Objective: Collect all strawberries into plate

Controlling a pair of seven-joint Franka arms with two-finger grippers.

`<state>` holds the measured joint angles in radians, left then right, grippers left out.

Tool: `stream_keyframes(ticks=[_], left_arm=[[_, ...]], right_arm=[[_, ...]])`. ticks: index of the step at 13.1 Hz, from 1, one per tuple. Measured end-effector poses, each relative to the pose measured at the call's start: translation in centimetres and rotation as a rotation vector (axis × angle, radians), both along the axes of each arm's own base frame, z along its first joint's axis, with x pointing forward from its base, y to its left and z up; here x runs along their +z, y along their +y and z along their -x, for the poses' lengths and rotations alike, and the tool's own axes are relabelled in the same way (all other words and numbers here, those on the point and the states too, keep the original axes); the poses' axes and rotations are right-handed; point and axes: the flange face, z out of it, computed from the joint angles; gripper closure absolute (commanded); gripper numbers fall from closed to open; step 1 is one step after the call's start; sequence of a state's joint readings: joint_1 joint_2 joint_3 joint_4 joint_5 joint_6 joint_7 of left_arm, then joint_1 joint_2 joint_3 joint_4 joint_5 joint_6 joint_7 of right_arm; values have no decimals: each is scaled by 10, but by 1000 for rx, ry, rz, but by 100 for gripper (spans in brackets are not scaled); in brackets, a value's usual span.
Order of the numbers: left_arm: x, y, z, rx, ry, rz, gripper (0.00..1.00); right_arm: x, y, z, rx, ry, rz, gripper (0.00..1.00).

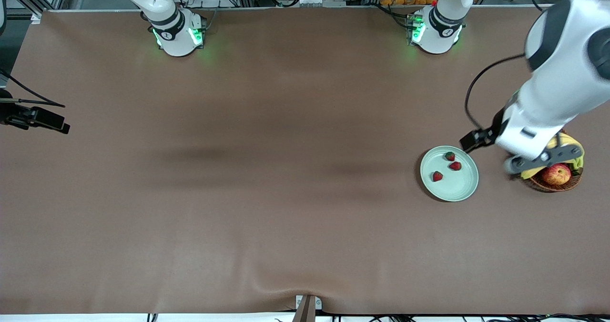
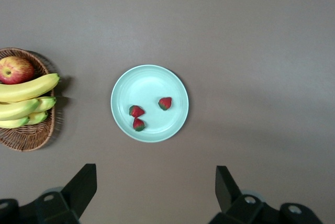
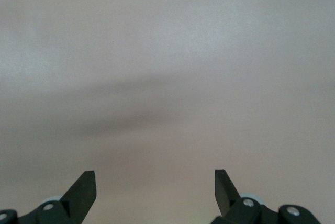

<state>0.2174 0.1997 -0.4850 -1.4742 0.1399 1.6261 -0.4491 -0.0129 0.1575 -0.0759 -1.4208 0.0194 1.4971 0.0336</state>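
The pale mint-green plate (image 1: pixel 460 188) lies toward the left arm's end of the table. Three small red strawberries lie on it: one (image 1: pixel 450 156), a second (image 1: pixel 455 166) and a third (image 1: pixel 437 176). The left wrist view shows the plate (image 2: pixel 152 82) from high up with the three strawberries (image 2: pixel 136 111) (image 2: pixel 138 124) (image 2: pixel 165 103). My left gripper (image 2: pixel 156 182) is open and empty. It hangs high over the table between plate and basket (image 1: pixel 543 161). My right gripper (image 3: pixel 155 187) is open and empty over bare brown table.
A brown wicker basket (image 1: pixel 553 186) stands beside the plate at the left arm's end. It holds a red-yellow apple (image 1: pixel 556 174) and yellow bananas (image 1: pixel 572 145). It also shows in the left wrist view (image 2: pixel 26 132). The left arm partly covers it in the front view.
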Motion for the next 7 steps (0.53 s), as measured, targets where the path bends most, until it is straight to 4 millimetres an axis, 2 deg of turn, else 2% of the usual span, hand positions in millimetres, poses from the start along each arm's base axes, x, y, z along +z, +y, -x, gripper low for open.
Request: stream_keyframes(ticks=[2, 4, 7], left_arm=[[28, 29, 9, -46, -15, 58, 0], [44, 55, 15, -77, -35, 85, 0], [55, 70, 31, -101, -11, 63, 0]], right_arm=[[0, 0, 5, -1, 29, -3, 0], [0, 0, 9, -1, 53, -7, 0], [1, 6, 12, 5, 65, -34, 0]])
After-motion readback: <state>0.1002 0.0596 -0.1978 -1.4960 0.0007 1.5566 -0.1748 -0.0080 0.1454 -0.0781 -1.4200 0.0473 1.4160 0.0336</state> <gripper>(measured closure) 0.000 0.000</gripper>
